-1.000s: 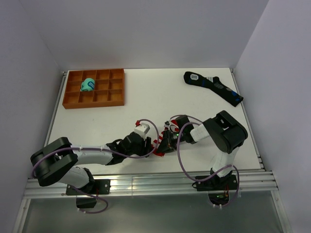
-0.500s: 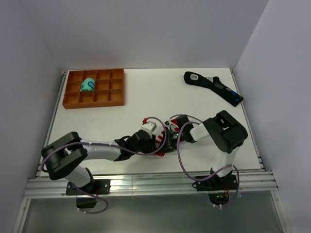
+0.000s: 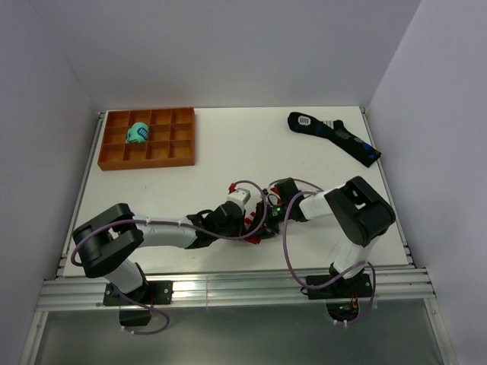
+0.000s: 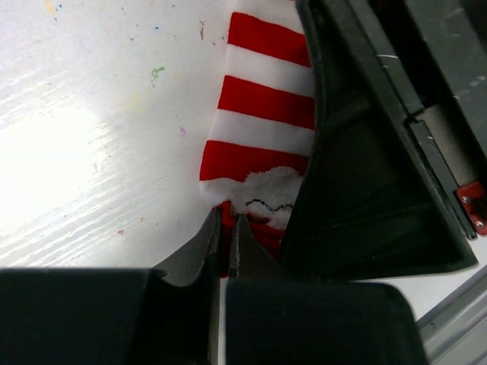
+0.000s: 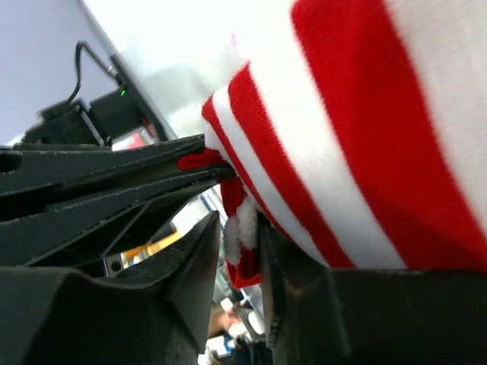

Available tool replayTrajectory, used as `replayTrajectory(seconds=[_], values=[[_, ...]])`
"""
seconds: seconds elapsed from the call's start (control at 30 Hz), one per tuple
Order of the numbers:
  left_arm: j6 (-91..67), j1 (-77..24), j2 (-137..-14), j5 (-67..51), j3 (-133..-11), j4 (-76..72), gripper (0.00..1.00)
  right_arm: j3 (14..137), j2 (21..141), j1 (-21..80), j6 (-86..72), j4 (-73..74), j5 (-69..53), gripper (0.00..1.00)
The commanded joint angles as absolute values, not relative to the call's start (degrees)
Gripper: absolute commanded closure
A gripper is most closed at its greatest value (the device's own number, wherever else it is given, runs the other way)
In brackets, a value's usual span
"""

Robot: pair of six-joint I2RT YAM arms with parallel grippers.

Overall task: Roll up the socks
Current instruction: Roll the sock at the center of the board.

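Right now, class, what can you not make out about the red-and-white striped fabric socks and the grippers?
Left wrist view: the black body of the right gripper hides the right side of the red-and-white striped fabric socks.
Right wrist view: socks run off the right edge; whether the jaws pinch fabric is unclear.
Top view: the left gripper and its partner cover the socks; rolling progress is hidden.

**Item counts**

Arms: two, left arm (image 3: pixel 163 230) and right arm (image 3: pixel 358 209). Grippers: two, left gripper (image 4: pixel 226 220) and right gripper (image 5: pixel 240 228). Orange tray (image 3: pixel 147 165): one, twelve compartments. Teal sock bundle (image 3: pixel 138 133): one. Black sock (image 3: pixel 335 138): one. Striped socks (image 4: pixel 262 114): one red-white bunch, can't tell if one sock or two. Table (image 3: pixel 228 152): one.
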State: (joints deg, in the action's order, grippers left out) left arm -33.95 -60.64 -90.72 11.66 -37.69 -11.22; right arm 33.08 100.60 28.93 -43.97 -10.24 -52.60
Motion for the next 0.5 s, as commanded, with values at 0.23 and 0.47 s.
replayTrajectory(seconds=[0.23, 0.47], values=[[-40.51, -60.73, -94.92, 10.02, -46.05, 12.28, 1.0, 29.98, 86.24, 28.56, -43.16, 0.26, -27.18, 0.6], [-41.93, -58.01, -92.46, 6.78, -46.58, 17.66, 1.0, 22.78, 75.95, 28.56, -44.3, -11.15, -23.56, 0.6]])
